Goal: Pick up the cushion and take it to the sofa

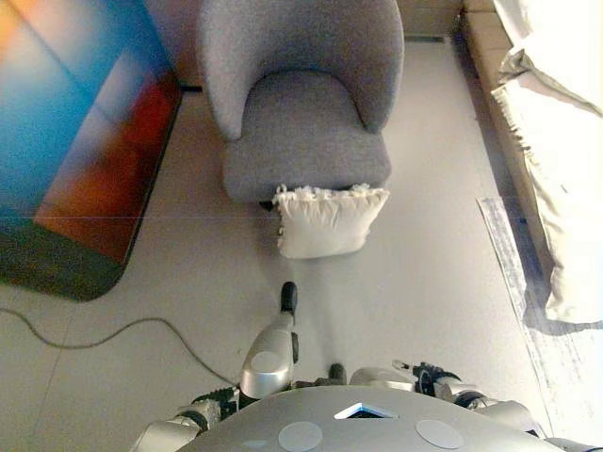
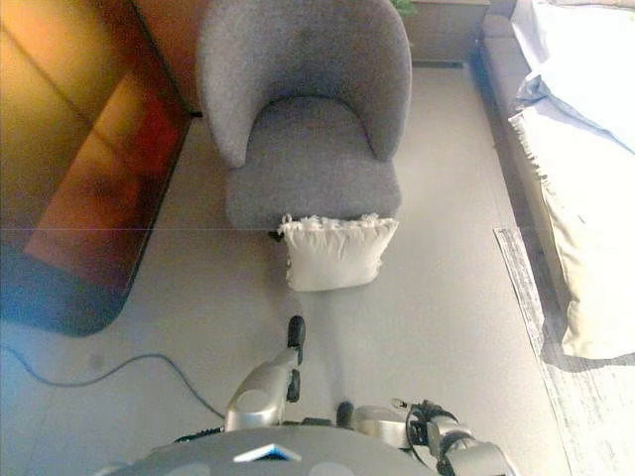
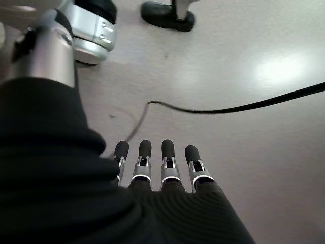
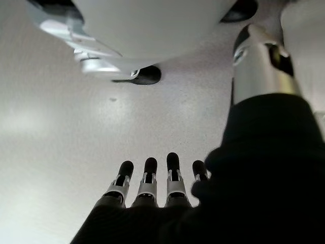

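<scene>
The grey armchair is the biggest thing before me, and I place the rest from it. To its right, well apart and along the edge of the room, stands the sofa, with a pale blanket lying over it and ending above the floor. To the left of the armchair there is a large dark panel with rounded corners, tilted against the wall side. Between the armchair and the sofa, nearer to the sofa, the edge of a light rug lies on the floor.

The cushion, cream white with a frilled upper edge, stands on the floor and leans against the front of the armchair seat, touching it.

My left hand hangs above the bare floor, its fingers straight and side by side, holding nothing. My right hand is the same: fingers straight, nothing between them, only floor past their tips. Both hands are well apart from the cushion.
</scene>
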Controlling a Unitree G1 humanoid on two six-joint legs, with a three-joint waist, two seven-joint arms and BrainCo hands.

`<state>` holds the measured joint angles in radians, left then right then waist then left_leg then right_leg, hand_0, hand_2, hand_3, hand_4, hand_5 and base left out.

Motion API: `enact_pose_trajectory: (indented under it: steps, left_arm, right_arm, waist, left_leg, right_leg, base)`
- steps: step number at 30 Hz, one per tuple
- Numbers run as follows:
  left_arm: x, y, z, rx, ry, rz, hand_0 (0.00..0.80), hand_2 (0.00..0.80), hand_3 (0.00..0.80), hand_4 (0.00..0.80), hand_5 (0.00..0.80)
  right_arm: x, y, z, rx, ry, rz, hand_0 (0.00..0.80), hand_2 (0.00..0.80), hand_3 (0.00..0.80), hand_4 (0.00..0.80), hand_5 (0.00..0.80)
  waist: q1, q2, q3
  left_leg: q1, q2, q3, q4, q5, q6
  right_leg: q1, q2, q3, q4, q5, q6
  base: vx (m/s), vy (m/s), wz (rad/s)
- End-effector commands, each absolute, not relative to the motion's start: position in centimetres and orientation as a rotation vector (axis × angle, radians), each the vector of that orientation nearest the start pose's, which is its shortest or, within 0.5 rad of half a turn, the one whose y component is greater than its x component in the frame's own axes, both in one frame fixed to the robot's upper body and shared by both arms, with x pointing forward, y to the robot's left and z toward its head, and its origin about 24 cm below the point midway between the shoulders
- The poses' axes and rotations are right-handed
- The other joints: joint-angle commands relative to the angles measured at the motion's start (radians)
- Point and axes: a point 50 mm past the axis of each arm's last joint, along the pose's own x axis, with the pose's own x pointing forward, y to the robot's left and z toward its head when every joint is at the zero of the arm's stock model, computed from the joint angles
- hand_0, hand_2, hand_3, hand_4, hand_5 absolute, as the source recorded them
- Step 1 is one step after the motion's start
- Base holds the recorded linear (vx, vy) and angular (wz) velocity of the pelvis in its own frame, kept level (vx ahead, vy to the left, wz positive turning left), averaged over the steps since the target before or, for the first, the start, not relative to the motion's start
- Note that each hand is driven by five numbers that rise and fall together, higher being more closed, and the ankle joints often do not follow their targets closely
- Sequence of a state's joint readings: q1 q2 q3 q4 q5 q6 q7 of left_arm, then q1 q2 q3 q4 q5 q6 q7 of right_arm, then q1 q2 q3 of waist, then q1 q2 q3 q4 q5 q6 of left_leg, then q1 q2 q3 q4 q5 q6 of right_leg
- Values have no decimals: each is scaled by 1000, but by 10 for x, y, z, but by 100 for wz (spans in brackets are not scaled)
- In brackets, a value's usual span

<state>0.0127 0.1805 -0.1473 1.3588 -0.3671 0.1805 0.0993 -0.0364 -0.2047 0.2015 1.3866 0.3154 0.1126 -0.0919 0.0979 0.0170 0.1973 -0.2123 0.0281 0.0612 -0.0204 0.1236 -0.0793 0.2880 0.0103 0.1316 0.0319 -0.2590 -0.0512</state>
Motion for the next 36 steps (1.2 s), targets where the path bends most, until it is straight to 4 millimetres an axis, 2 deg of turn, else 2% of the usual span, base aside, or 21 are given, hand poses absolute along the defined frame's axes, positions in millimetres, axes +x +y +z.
enact_pose_trajectory:
  steps: [1,4,5,6,8,10,11,13,14,15,17,19,21,24,26,27,28,31,34,35,36]
  left_arm:
    - [31,225,-174,5,1534,326,0,0,0,0,0]
    - [38,228,-173,2,1510,351,0,0,0,0,0]
    - [41,230,-172,22,1508,348,0,0,0,0,0]
    - [44,232,-171,29,1506,347,0,0,0,0,0]
    - [53,232,-170,47,1488,339,0,0,0,0,0]
    - [64,232,-169,23,1462,360,0,0,0,0,0]
    - [70,231,-168,8,1449,368,0,0,0,0,0]
    - [77,229,-167,-13,1436,375,0,0,0,0,0]
    - [81,225,-167,-31,1435,373,0,0,0,0,0]
    - [80,223,-168,-37,1437,370,0,0,0,0,0]
    - [74,218,-170,-53,1442,370,0,0,0,0,0]
    - [69,214,-172,-88,1442,392,0,0,0,0,0]
    - [63,213,-173,-135,1440,433,0,0,0,0,0]
    - [55,215,-173,-171,1444,486,0,0,0,0,0]
    - [50,220,-173,-175,1447,522,0,0,0,0,0]
    - [47,222,-173,-180,1453,543,0,0,0,0,0]
    - [46,223,-173,-179,1454,550,0,0,0,0,0]
    - [42,222,-173,-198,1453,612,0,0,0,0,0]
    - [49,216,-174,-192,1427,627,0,0,0,0,0]
    - [60,212,-173,-203,1384,630,0,0,0,0,0]
    - [69,209,-172,-200,1352,611,0,0,0,0,0]
  right_arm:
    - [50,-222,-173,-25,1438,-318,0,0,0,0,0]
    - [56,-214,-174,-122,1400,-208,0,0,0,0,0]
    - [62,-209,-173,-136,1372,-186,0,0,0,0,0]
    - [66,-208,-173,-133,1360,-187,0,0,0,0,0]
    - [80,-204,-171,-107,1308,-231,0,0,0,0,0]
    - [89,-202,-169,-107,1279,-229,0,0,0,0,0]
    - [92,-201,-168,-100,1260,-228,0,0,0,0,0]
    - [97,-200,-167,-99,1234,-221,0,0,0,0,0]
    - [99,-200,-166,-100,1212,-220,0,0,0,0,0]
    - [100,-200,-166,-104,1205,-217,0,0,0,0,0]
    - [99,-200,-165,-120,1184,-201,0,0,0,0,0]
    - [93,-197,-167,-150,1174,-182,0,0,0,0,0]
    - [79,-198,-168,-218,1174,-133,0,0,0,0,0]
    - [64,-197,-170,-315,1184,-59,0,0,0,0,0]
    - [56,-194,-172,-360,1194,-29,0,0,0,0,0]
    - [54,-192,-172,-375,1202,-14,0,0,0,0,0]
    - [53,-191,-173,-376,1207,-12,0,0,0,0,0]
    - [52,-190,-173,-392,1214,6,0,0,0,0,0]
    - [61,-196,-171,-410,1181,-17,0,0,0,0,0]
    - [75,-204,-167,-431,1129,-41,0,0,0,0,0]
    - [84,-211,-164,-447,1098,-66,0,0,0,0,0]
  waist:
    - [-17,-24,-61]
    - [-12,-50,-88]
    - [-12,-47,-100]
    - [-14,-46,-104]
    - [-23,-32,-109]
    - [-35,-18,-101]
    - [-41,-7,-92]
    - [-53,8,-76]
    - [-65,16,-67]
    - [-72,18,-61]
    - [-93,21,-54]
    - [-118,25,-53]
    - [-151,25,-48]
    - [-171,23,-41]
    - [-170,20,-36]
    - [-165,16,-37]
    - [-164,14,-37]
    - [-158,8,-27]
    - [-157,18,-9]
    - [-157,28,20]
    - [-161,40,39]
  left_leg:
    - [-57,-49,-5,-11,-36,67]
    - [-47,-89,8,86,-80,116]
    - [-29,-94,2,76,-87,126]
    - [-16,-97,2,72,-93,132]
    - [28,-100,-2,59,-116,151]
    - [53,-92,5,58,-128,154]
    - [70,-82,9,61,-138,149]
    - [116,-68,11,55,-151,138]
    - [154,-59,19,51,-162,128]
    - [172,-56,28,53,-172,123]
    - [215,-50,47,52,-197,115]
    - [240,-49,53,46,-217,112]
    - [261,-49,41,41,-241,113]
    - [278,-38,24,45,-265,109]
    - [287,-19,16,58,-279,102]
    - [296,-4,21,58,-280,93]
    - [299,1,18,59,-281,89]
    - [297,41,7,87,-283,57]
    - [258,66,-1,124,-242,30]
    - [201,72,-6,186,-195,11]
    - [155,80,11,226,-157,-1]
  right_leg:
    - [49,6,-104,300,-16,118]
    - [-7,-46,-159,445,157,182]
    - [-51,-54,-168,484,203,197]
    - [-85,-64,-177,504,220,200]
    - [-190,-81,-215,515,217,191]
    - [-253,-77,-267,449,163,173]
    - [-293,-78,-303,404,133,157]
    - [-355,-94,-353,360,123,137]
    - [-392,-109,-382,307,139,126]
    - [-403,-125,-391,266,160,126]
    - [-408,-157,-381,175,212,134]
    - [-416,-180,-340,105,264,145]
    - [-421,-201,-269,44,313,162]
    - [-414,-236,-228,6,350,181]
    - [-405,-243,-234,21,331,186]
    - [-396,-243,-262,16,322,191]
    - [-393,-241,-265,13,319,191]
    - [-390,-221,-286,22,285,171]
    - [-405,-206,-295,28,270,146]
    - [-417,-201,-295,27,262,129]
    - [-419,-198,-301,24,254,116]
  base:
    - [764,217,-51]
    - [635,194,-17]
    - [519,172,3]
    - [431,155,-14]
    - [404,146,-18]
    - [325,94,-5]
    - [221,54,-3]
    - [192,41,-21]
    - [236,37,-34]
    - [239,26,-36]
    - [304,15,-23]
    - [311,1,-4]
    - [259,-45,4]
    - [257,-142,13]
    - [237,-267,35]
    - [215,-293,15]
    - [209,-305,27]
    - [183,-332,26]
    - [31,-197,13]
    - [-90,-82,21]
    - [-118,-45,26]
